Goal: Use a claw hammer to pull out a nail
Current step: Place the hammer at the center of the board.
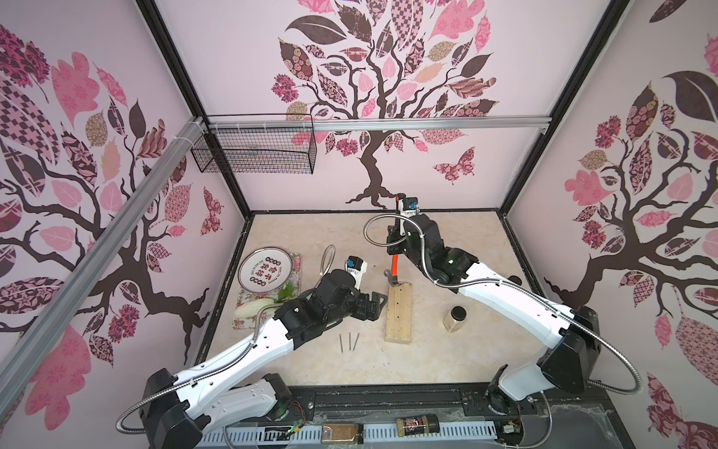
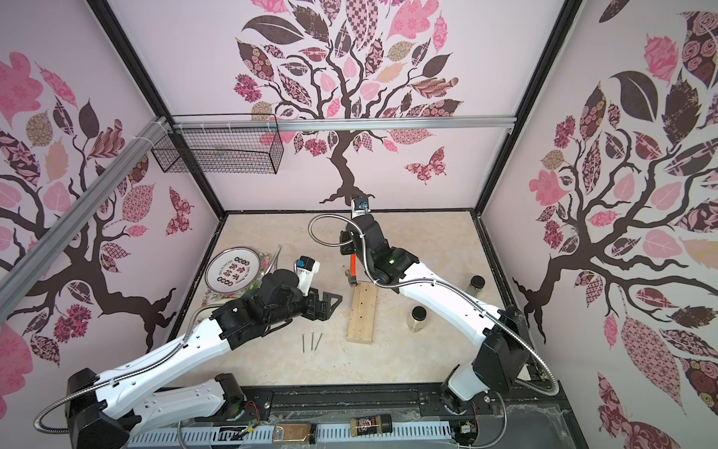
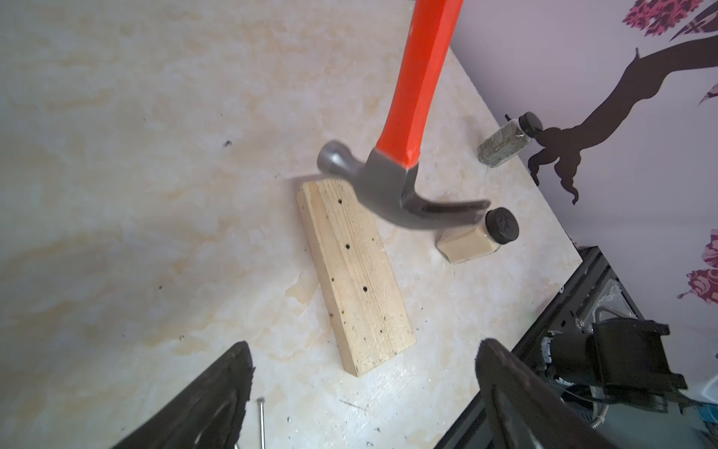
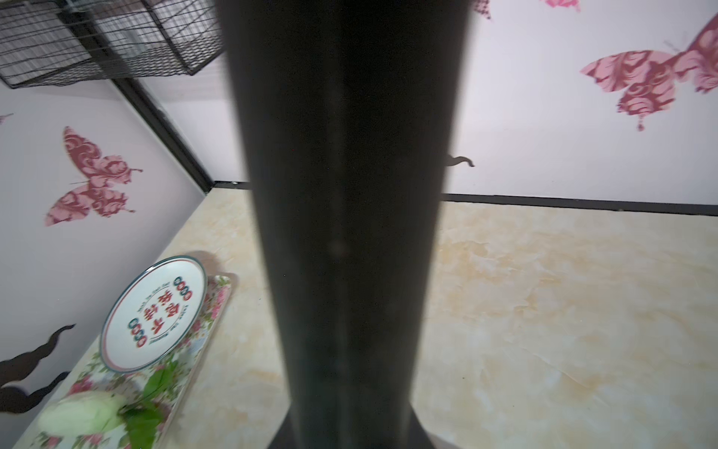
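Observation:
My right gripper (image 1: 394, 244) is shut on the black handle (image 4: 349, 194) of the claw hammer (image 1: 391, 268). The hammer hangs head-down, with its orange neck (image 3: 415, 89) upright. Its steel head (image 3: 388, 186) is at the far end of the pale wooden block (image 1: 399, 313) and hides that end; its claw points toward the jars. The block's visible top shows only empty holes. Three loose nails (image 1: 349, 342) lie on the table left of the block's near end. My left gripper (image 1: 379, 303) is open and empty, just left of the block (image 3: 361, 280).
A printed plate (image 1: 265, 271) rests on a floral tray (image 1: 248, 315) with a pale vegetable at the left. Right of the block stands a spice jar (image 1: 455, 318), with another jar (image 2: 476, 285) further back. A wire basket (image 1: 252, 147) hangs on the back wall.

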Robot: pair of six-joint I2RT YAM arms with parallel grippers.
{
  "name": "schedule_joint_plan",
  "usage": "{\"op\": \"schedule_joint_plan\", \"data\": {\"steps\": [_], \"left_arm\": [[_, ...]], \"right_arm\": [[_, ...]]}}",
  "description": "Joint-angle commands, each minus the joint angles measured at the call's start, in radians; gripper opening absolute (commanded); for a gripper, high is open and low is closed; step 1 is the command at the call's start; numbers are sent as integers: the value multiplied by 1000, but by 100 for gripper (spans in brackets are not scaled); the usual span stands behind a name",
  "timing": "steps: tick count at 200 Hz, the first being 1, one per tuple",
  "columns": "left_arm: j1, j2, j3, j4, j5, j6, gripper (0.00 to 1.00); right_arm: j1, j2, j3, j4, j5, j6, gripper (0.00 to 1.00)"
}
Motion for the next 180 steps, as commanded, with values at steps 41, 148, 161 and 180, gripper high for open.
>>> {"op": "schedule_joint_plan", "data": {"steps": [41,148,161,180], "left_arm": [[105,127,166,123,145,126,88],[106,228,217,183,223,125,33],[106,227,217,185,229,129,24],[106,219,215,185,229,134,13]], "right_arm": [[-1,-97,26,103,-234,85,8],[-2,-109,35,122,-315,158,9],[-2,-111,31,124,-312,159,9],[-2,-110,26,125,-300,164,10]]}}
